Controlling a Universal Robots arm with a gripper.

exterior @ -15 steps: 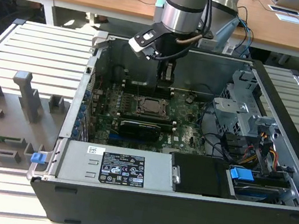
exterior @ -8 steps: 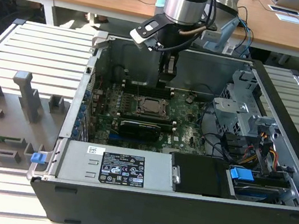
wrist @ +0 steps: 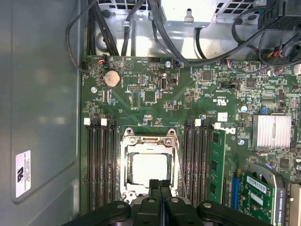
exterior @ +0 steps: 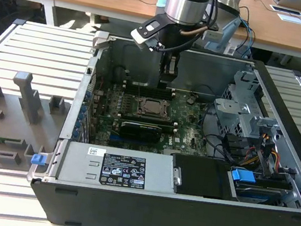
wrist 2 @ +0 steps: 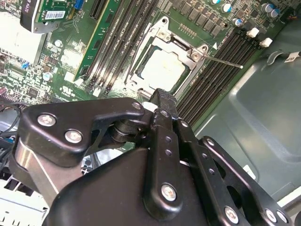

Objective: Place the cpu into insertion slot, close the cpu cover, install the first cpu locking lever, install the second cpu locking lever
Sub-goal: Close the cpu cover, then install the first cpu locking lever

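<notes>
The cpu (wrist: 149, 168) lies in the insertion slot (exterior: 152, 107) in the middle of the green motherboard, its pale metal top showing. The cpu cover (wrist: 126, 165) lies flat around it as a silvery frame. In the second wrist view the cpu (wrist 2: 162, 69) shows inside the cover (wrist 2: 141, 61), and a thin locking lever (wrist 2: 221, 60) sticks out from one socket corner over the memory slots. My gripper (wrist: 159, 185) hovers just above the socket's edge, its two black fingers pressed together with nothing between them. In the exterior view the gripper (exterior: 166, 84) hangs over the board just behind the socket.
Black memory slots (wrist: 101, 160) flank the socket on both sides. A green card (wrist: 217, 165) stands in one slot, and a graphics card (exterior: 141, 129) lies in front of the socket. Cables and a drive cage (exterior: 241, 116) fill the exterior view's right. Case walls enclose the board.
</notes>
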